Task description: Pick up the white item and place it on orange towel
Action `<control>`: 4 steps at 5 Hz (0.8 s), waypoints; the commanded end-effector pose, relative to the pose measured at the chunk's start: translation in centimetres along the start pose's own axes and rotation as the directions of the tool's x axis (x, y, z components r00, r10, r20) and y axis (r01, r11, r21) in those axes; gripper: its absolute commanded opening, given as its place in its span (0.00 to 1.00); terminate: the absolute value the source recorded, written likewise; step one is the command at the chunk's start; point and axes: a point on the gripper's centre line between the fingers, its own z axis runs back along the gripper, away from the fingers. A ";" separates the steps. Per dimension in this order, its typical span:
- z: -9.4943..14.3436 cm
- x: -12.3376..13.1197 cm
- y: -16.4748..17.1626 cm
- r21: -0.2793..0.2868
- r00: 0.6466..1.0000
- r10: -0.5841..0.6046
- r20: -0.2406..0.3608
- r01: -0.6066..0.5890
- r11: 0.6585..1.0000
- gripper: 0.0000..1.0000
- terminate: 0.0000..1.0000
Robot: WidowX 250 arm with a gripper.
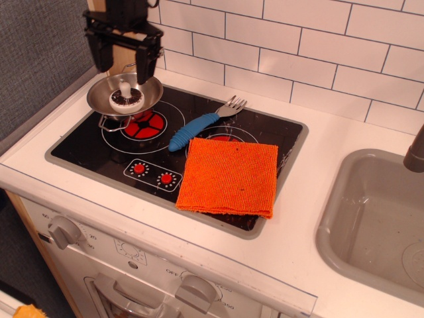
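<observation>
- The bright orange ribbed square towel (228, 177) is seen spread flat on the near right of the black glass hob (93, 142), left bare as the drop spot.
- A blue-handled toy fork (202, 123) lies just beyond it.
- The small round white mushroom-like item (125, 97) is cradled in a shiny steel bowl (147, 87) at far left.
- The black gripper (122, 58) is held above it, jaws spread wide, presumably to straddle the knob.

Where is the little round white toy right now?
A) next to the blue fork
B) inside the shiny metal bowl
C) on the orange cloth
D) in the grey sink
B: the small round white toy sits inside the shiny steel bowl, under the open black gripper.
</observation>
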 end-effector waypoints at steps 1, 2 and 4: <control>-1.2 0.1 1.9 0.025 0.999 0.044 -0.007 -0.044 0.999 1.00 0.00; -2.1 0.3 1.7 0.000 0.997 0.082 0.012 -0.082 0.997 1.00 0.00; -5.0 -0.1 1.4 -0.046 0.987 0.159 -0.011 -0.159 0.986 1.00 0.00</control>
